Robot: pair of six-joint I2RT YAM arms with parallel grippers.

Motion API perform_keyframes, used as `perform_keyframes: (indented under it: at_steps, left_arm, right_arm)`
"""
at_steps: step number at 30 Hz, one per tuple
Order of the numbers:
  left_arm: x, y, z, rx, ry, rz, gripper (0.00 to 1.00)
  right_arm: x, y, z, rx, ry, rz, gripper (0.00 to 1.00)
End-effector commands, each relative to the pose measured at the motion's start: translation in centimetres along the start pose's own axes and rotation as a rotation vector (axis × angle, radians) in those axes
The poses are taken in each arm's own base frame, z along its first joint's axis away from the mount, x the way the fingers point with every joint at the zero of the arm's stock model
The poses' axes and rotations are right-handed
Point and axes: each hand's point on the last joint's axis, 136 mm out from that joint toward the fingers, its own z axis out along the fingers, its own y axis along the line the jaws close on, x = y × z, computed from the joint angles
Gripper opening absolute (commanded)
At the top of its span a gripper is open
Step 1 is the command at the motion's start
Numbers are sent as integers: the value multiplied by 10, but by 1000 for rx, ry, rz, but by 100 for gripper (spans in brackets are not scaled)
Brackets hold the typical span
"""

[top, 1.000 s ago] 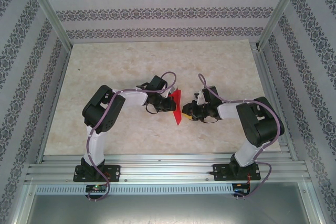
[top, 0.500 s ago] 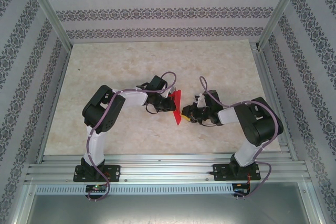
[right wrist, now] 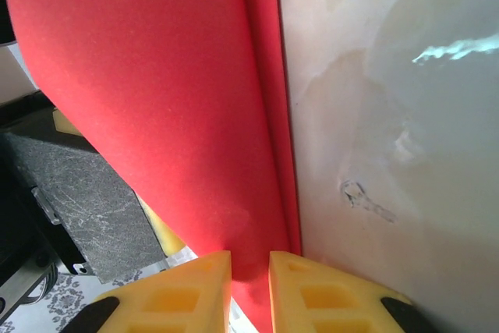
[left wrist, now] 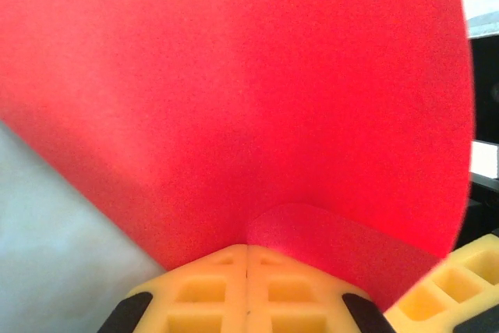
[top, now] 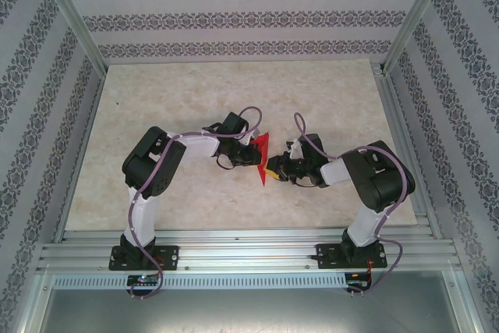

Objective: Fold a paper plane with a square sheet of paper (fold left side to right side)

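Note:
The square sheet of paper (top: pixel 263 157) is a bright red, narrow creased shape standing up off the table between both arms. My left gripper (top: pixel 254 150) is shut on its left edge. In the left wrist view the yellow pads (left wrist: pixel 210 286) meet with the red sheet (left wrist: pixel 234 99) pinched at their tips and bowing away above them. My right gripper (top: pixel 271 169) is part open around the lower right end. In the right wrist view its pads (right wrist: pixel 179 290) stand a narrow gap apart with the doubled red paper (right wrist: pixel 156 76) filling that gap.
The pale marbled table (top: pixel 195 99) lies open behind and to both sides of the arms. Patterned walls and metal posts (top: pixel 74 17) close it in. A small dark scuff (right wrist: pixel 362 196) marks the tabletop right of the paper.
My right gripper has slid a little left onto the lower end of the red paper and its jaws have narrowed on it. The left gripper and the paper's top have stayed put.

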Motion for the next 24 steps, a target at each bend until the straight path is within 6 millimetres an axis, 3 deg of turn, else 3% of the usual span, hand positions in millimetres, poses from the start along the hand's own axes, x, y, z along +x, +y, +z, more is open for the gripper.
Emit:
perform_keyframes:
  at_steps: [1,24]
  left_arm:
    - [10,21,11,-66,12,-18,6]
    - [11,24,12,-72,9,-30,6]
  right_arm:
    - [-7,4,5,-9,-16,-15,20]
    - [-4,-19,12,96,-9,22,24]
